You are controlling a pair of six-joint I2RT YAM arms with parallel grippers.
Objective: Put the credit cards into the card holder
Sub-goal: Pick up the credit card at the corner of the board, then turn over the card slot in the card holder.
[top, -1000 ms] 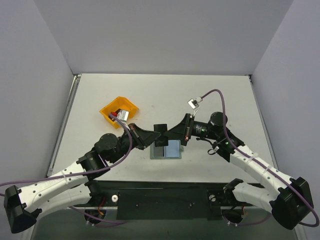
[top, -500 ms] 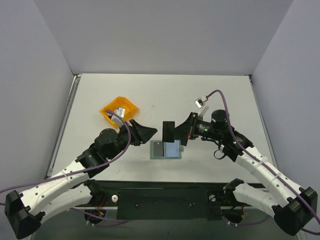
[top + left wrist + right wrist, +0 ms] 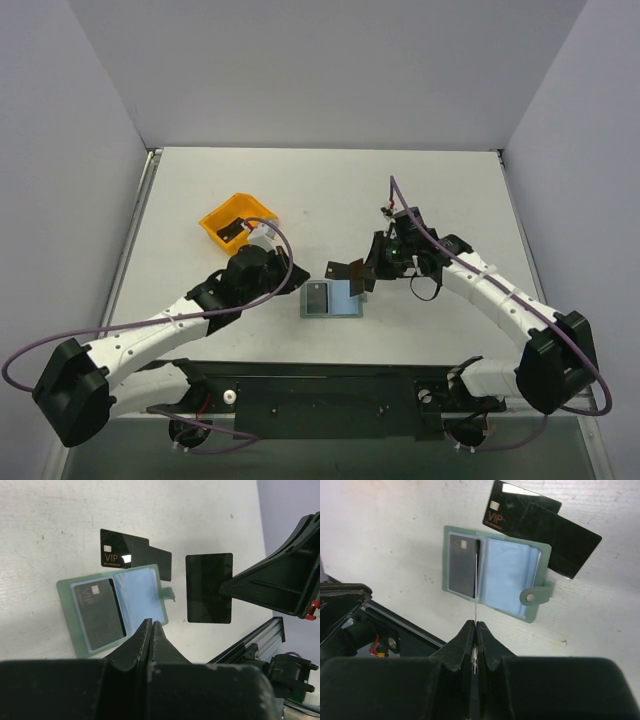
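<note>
**One card in, one in hand, at least three to go**

We find the holder [image 3: 332, 298] lying open on the surface [image 3: 430, 190], blue lining up. A pocketed card [image 3: 102, 612] already sits in the half away from the holder's snap tab, so we judge that part done.

The right end effector [image 3: 475, 625] is clamped on the held card [image 3: 209, 587]. It carries the card in the air above the holder. From the wrist the card shows edge-on, roughly over the mouth of the filled pocket. We take this as lining up for an insertion not yet made.

The loose cards [image 3: 512, 512], two of them overlapping, lie on the surface just beside the holder's far edge.

The left end effector [image 3: 151, 625] is pinched closed on nothing and hovers at the holder's near edge.

By our count one card is stored, and at least four are left.
</note>
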